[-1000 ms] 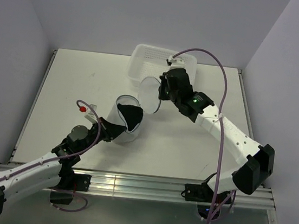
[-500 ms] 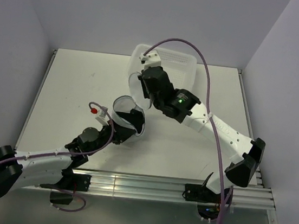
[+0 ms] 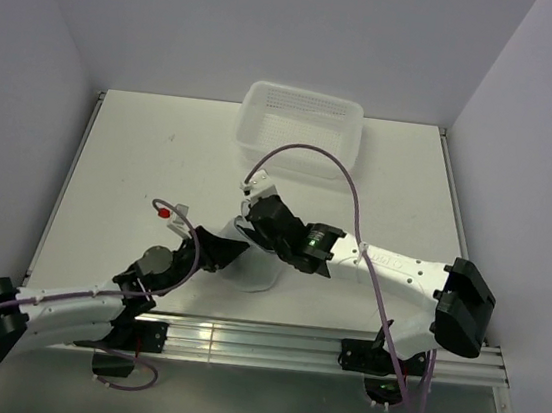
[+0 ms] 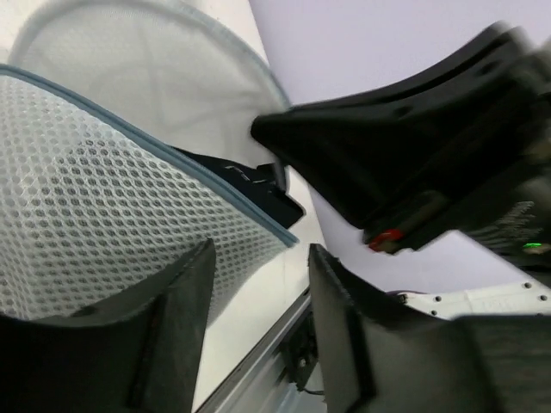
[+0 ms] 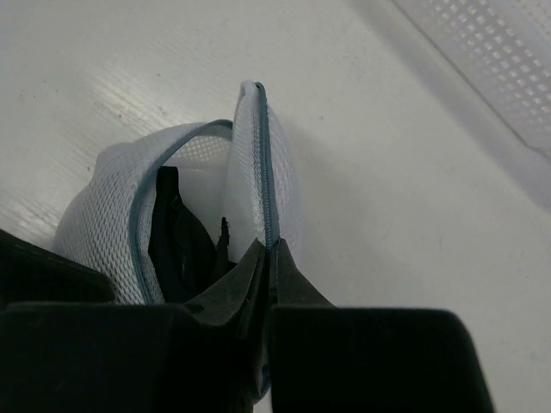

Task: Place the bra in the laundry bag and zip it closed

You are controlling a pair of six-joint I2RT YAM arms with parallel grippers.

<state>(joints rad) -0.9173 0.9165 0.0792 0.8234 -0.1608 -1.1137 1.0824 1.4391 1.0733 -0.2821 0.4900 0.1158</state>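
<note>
Pale lilac walls [image 3: 278,25] closed in a white table [image 3: 129,168]. A white perforated plastic basket [image 3: 302,119] stood at the far edge, well apart from the work. Near the front, between my two arms, lay the round white see-through mesh laundry bag [image 3: 258,273] with its blue-grey zipper rim.

The soft black fabric bra [image 5: 176,249] sat inside the lower half, dark against the mesh, with a thin bit of it poking up close to the rim. The halves gaped, so I judged the zipping not yet begun.

My right gripper [image 5: 269,251] was pinched tight on the rim of the raised half. My left gripper [image 4: 261,267] had its fingers apart, and the mesh wall dipped into the gap between them. I could not tell whether either pad touched it.

What worried me most was the stray black piece beside the zipper track. If the halves came together over it, the slider would likely jam or chew the fabric. The bag looked light and springy, so with the left fingers not clamped, a pull along the rim might drag or roll the whole pod instead of closing it. The mesh could also slip out of the right pinch. The two wrists sat very near each other, so a careless swing could knock one against the other.
</note>
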